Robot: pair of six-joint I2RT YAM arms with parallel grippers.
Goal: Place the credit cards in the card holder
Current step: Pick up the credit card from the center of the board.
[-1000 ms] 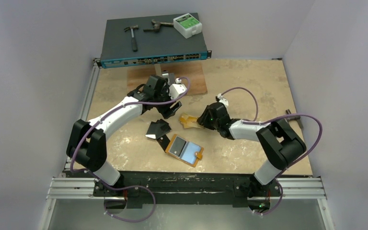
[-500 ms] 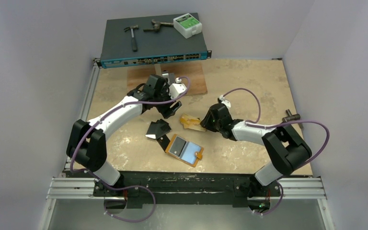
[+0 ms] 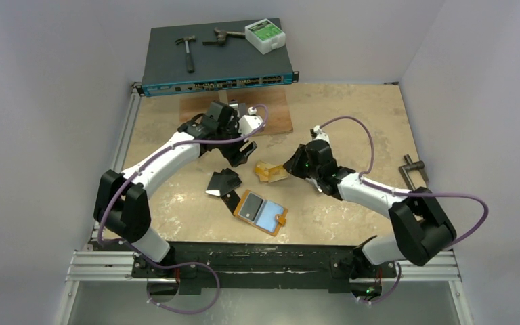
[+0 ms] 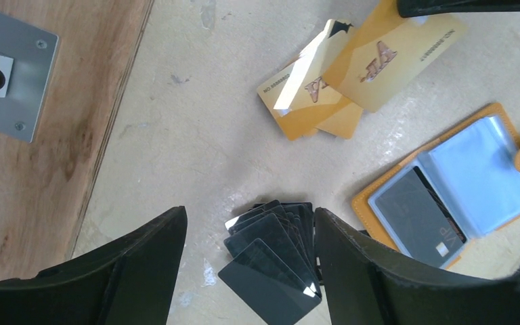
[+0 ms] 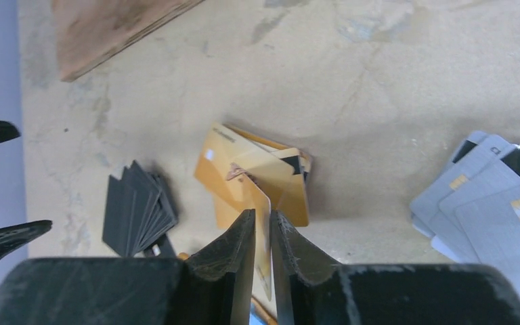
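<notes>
The orange card holder point(image 3: 262, 212) lies open near the table's front, a dark card in its left sleeve; it also shows in the left wrist view point(image 4: 447, 196). A fanned pile of black cards point(image 3: 221, 183) lies left of it, seen between my open left gripper's point(image 4: 249, 271) jaws, above the pile point(image 4: 277, 261). My left gripper point(image 3: 238, 157) hangs over the table. Orange-gold cards point(image 3: 268, 170) lie in the middle point(image 5: 254, 172). My right gripper point(image 5: 263, 227) is shut on one orange-gold card point(image 5: 264, 217), held on edge above that pile. Silvery-white cards point(image 5: 487, 196) lie to the right.
A wooden board point(image 3: 237, 112) with a metal fitting lies behind the left gripper. A network switch point(image 3: 217, 57) at the back carries a hammer, pliers and a white box. A metal clamp point(image 3: 413, 169) lies at the right edge.
My right gripper has lifted with an orange-gold card in it. The left gripper has hardly moved.
</notes>
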